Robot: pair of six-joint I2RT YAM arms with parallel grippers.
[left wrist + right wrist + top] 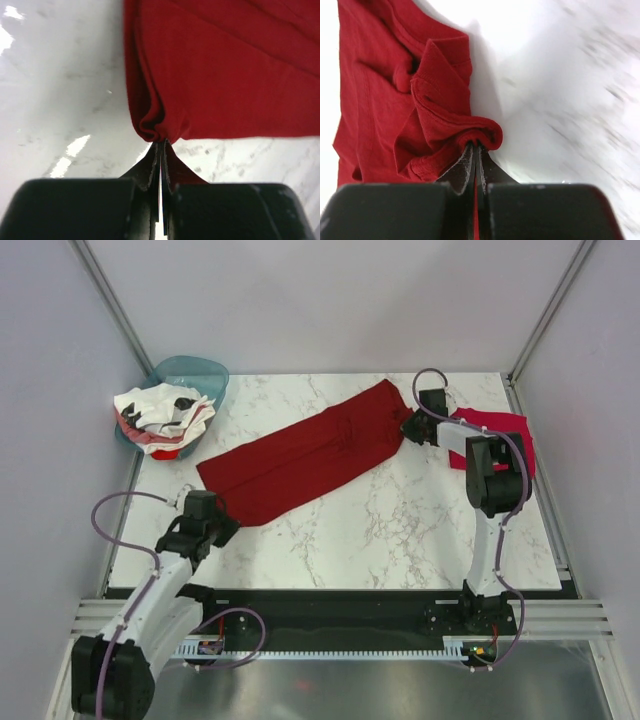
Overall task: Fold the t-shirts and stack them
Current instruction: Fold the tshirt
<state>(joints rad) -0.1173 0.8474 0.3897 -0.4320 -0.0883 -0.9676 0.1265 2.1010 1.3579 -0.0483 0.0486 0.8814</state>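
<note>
A dark maroon-red t-shirt [310,450] lies stretched in a long folded band from near left to far right across the marble table. My left gripper [222,524] is shut on its near-left end [161,131]. My right gripper [409,426] is shut on its far-right end [475,136], where the cloth bunches. A crimson-pink t-shirt [500,430] lies at the far right, partly under the right arm. White t-shirts with black and red marks [162,412] are piled in the basin.
A teal translucent plastic basin [200,371] stands at the far left corner. Grey walls and metal posts enclose the table [400,530]. The right arm [490,480] stands over the table's right side.
</note>
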